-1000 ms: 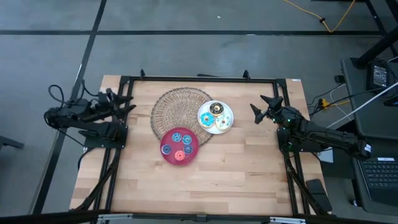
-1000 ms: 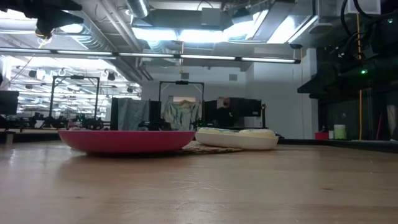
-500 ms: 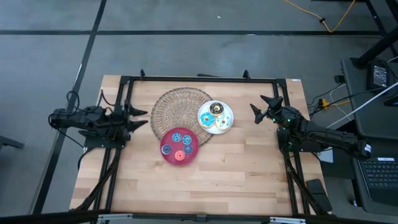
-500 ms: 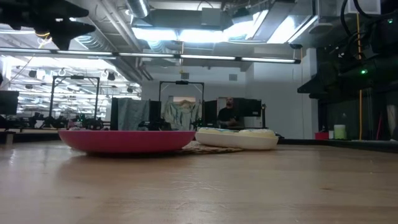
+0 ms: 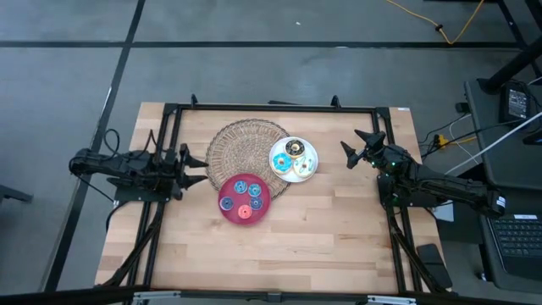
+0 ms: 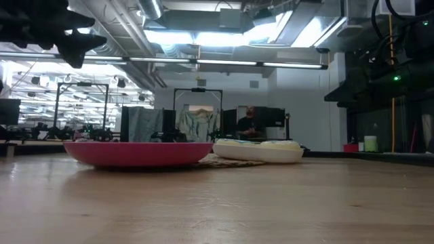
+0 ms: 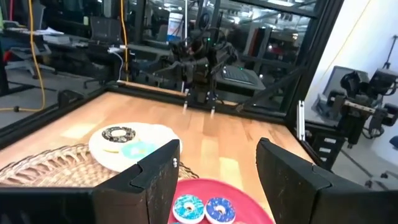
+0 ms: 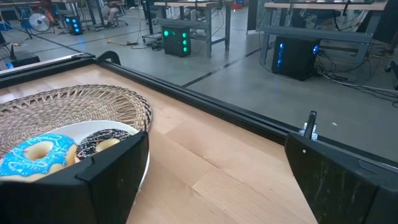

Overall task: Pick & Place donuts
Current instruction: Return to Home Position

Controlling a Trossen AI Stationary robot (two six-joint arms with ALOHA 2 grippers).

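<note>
A red plate holds several tiny donuts, blue and red; two blue ones show in the left wrist view. A white plate holds a chocolate donut, a cyan one and a white one, and partly rests on the wicker mat. My left gripper is open, in the air left of the red plate, pointing toward it. My right gripper is open, right of the white plate. In the right wrist view the cyan donut and chocolate donut show.
A black frame runs along the table's far, left and right edges. The near third of the wooden table is bare. A person shows far off in the room behind.
My left gripper has moved toward the table's right, from the left frame toward the red plate, and has come a little lower. Its fingers stay open. The right arm and the plates have kept still.
</note>
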